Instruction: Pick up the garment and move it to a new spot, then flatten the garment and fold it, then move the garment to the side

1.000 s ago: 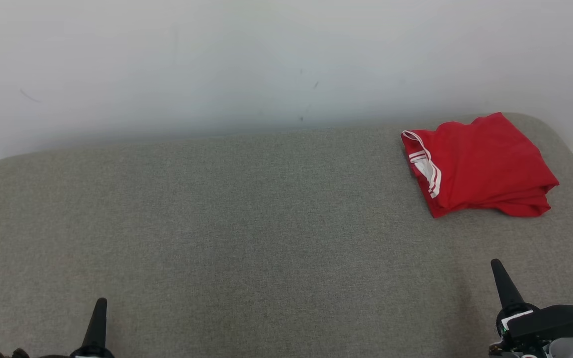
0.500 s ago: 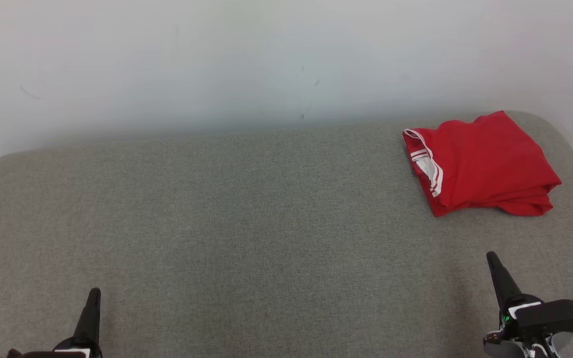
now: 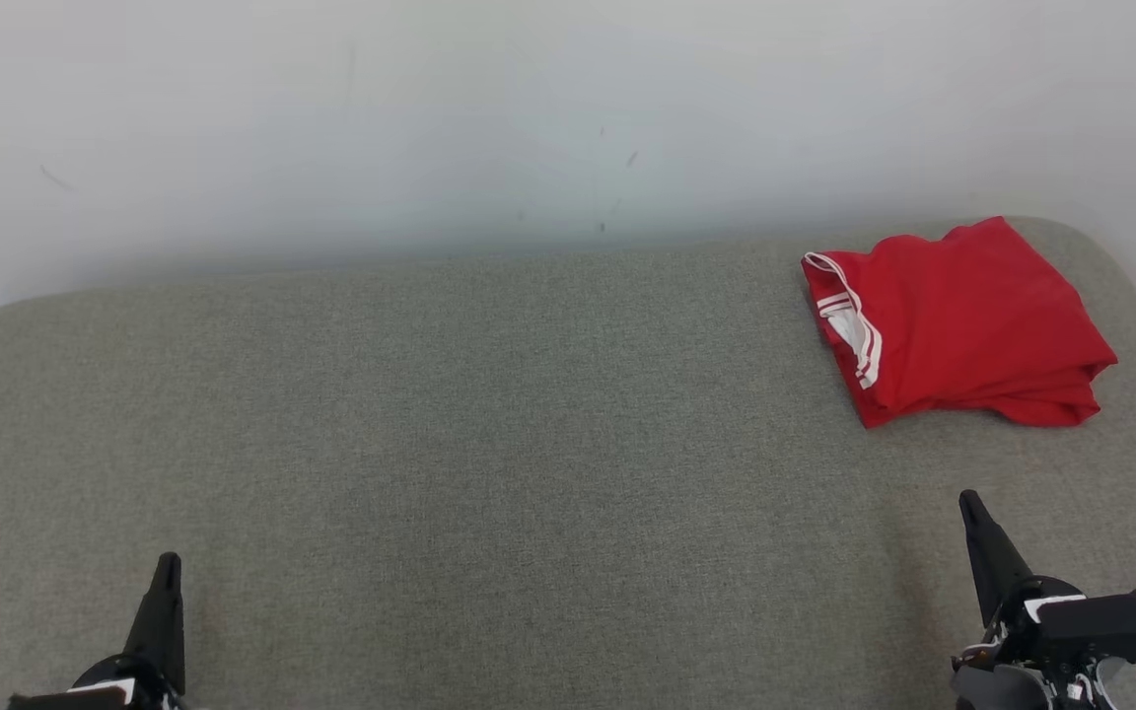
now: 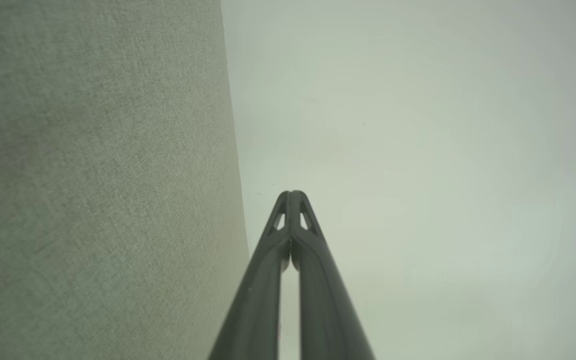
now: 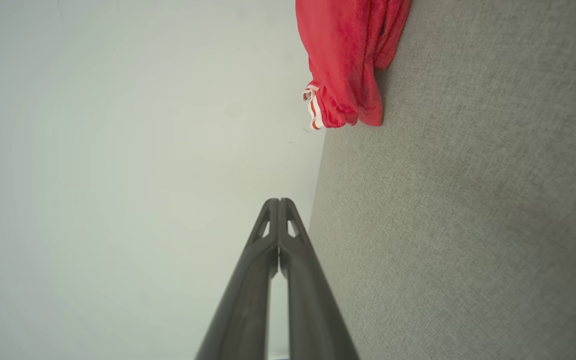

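Head view: folded red garment point(image 3: 962, 320), white-striped trim.

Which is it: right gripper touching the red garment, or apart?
Apart. Head view shows bare grey surface between the right gripper and the red garment.

No readable text, label, brand, number or sign on the red garment point(image 3: 962, 325) or the grey cushion point(image 3: 489, 444) under it

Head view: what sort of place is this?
Likely an indoor test room, not clearly a home: a grey fabric-covered surface with rounded corners before a bare white wall, one folded red garment on it.
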